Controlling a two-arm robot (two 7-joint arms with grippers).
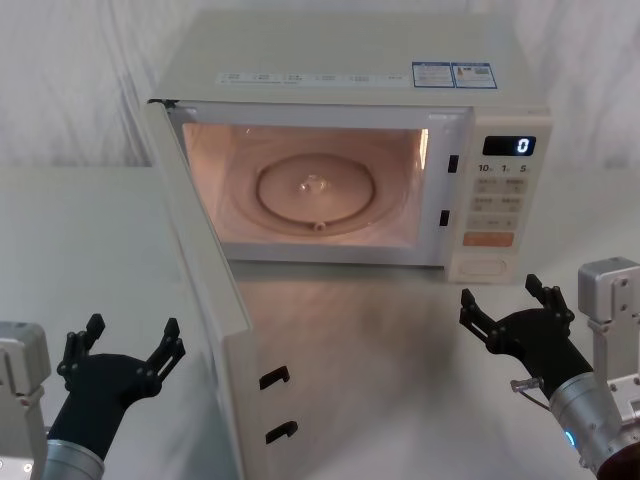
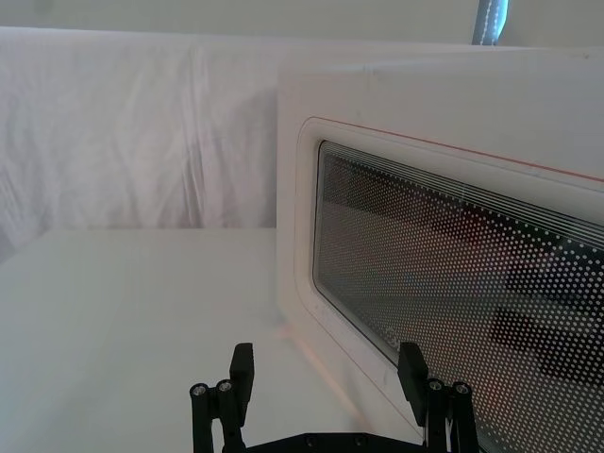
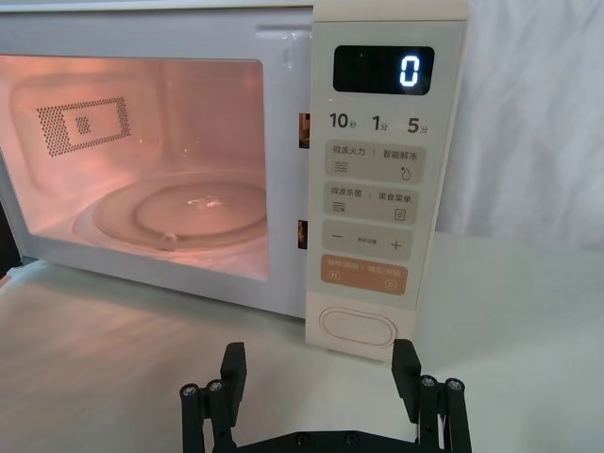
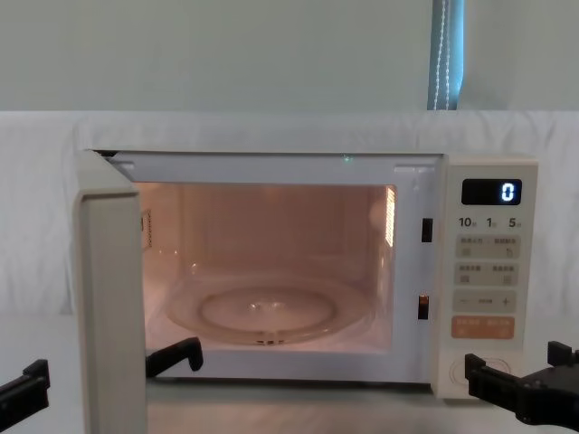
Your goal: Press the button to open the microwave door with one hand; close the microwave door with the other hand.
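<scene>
The microwave door [image 1: 215, 300] stands swung wide open toward me, hinged on the left. Its dark window and outer face [image 2: 453, 264] fill much of the left wrist view. My left gripper [image 1: 133, 335] hovers open on the door's outer side, a short way from it, with nothing between its fingers [image 2: 243, 363]. The button [image 1: 483, 267] is the wide cream key at the bottom of the control panel, clear in the right wrist view [image 3: 357, 327]. My right gripper [image 1: 500, 295] is open just in front of and below the button, not touching it [image 3: 319, 373].
The lit cavity holds a glass turntable [image 1: 317, 190]. An orange key [image 3: 365, 274] sits just above the button, and the display [image 3: 408, 70] reads 0. The microwave stands on a white table [image 1: 400, 380] with a white cloth backdrop behind.
</scene>
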